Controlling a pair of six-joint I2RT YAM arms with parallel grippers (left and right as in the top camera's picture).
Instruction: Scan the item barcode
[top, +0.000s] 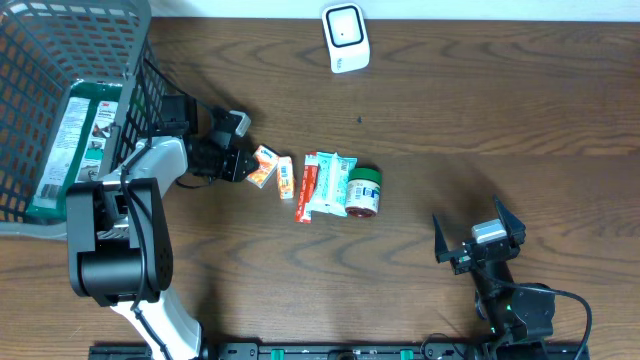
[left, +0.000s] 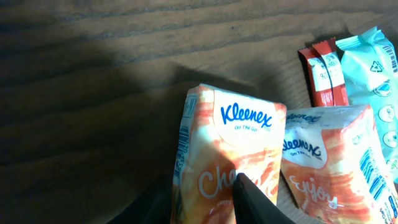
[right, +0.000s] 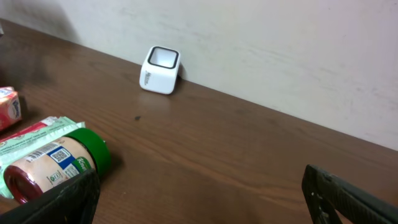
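Two Kleenex packs lie side by side at the left end of the row of goods mid-table, and the left pincer (top: 242, 163) is right on the outer one, the first Kleenex pack (left: 227, 143). In the wrist view one dark finger (left: 252, 199) crosses the pack's orange face and the other sits off its left edge. The jaws are partly drawn in, but whether they are actually pinching it I cannot tell. The pack looks to be down on the table (top: 450, 110), just beside the second Kleenex pack (top: 286, 177).

My read is that this is the pick-up step, with the grasp not yet confirmed. Over on the right, the right pincer (top: 475, 235) hangs near the table's near edge, jaws spread wide, nothing in them. The scanner (top: 345, 38) stands at the far edge, well apart from the row.

The next move, as I judge it, calls for a firm hold on the pack's sides and a lift clear of its neighbour. Then it needs a carry toward the far edge and a turn so the barcode (left: 182, 146) along its side faces the scanner's window. That soft wrapper could slip or crumple, so a squared grip matters.
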